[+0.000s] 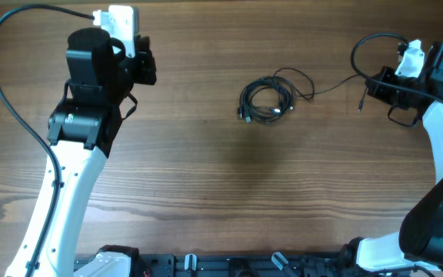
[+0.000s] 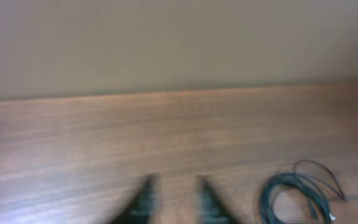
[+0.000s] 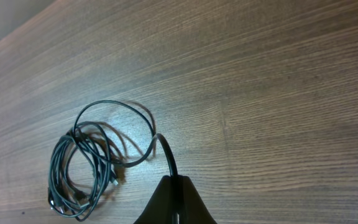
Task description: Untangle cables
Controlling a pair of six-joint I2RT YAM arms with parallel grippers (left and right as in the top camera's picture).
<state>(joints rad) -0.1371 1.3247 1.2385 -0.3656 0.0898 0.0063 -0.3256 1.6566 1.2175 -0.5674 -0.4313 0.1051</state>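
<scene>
The cables (image 1: 266, 101) are a small coil of thin black wires with plug ends, lying on the wooden table right of centre. One strand runs from the coil to the right, into my right gripper (image 1: 372, 85). In the right wrist view the right gripper (image 3: 174, 182) is shut on that strand, with the coil (image 3: 82, 168) lying to its left. My left gripper (image 1: 148, 69) is at the far left, well away from the coil. In the blurred left wrist view its fingers (image 2: 176, 186) are apart and empty, with the coil (image 2: 294, 196) at the lower right.
The wooden table (image 1: 229, 177) fills the view. A pale wall rises behind the table's far edge (image 2: 179, 93). Thicker black cables run along both arms (image 1: 6, 92). The arm bases stand along the front edge.
</scene>
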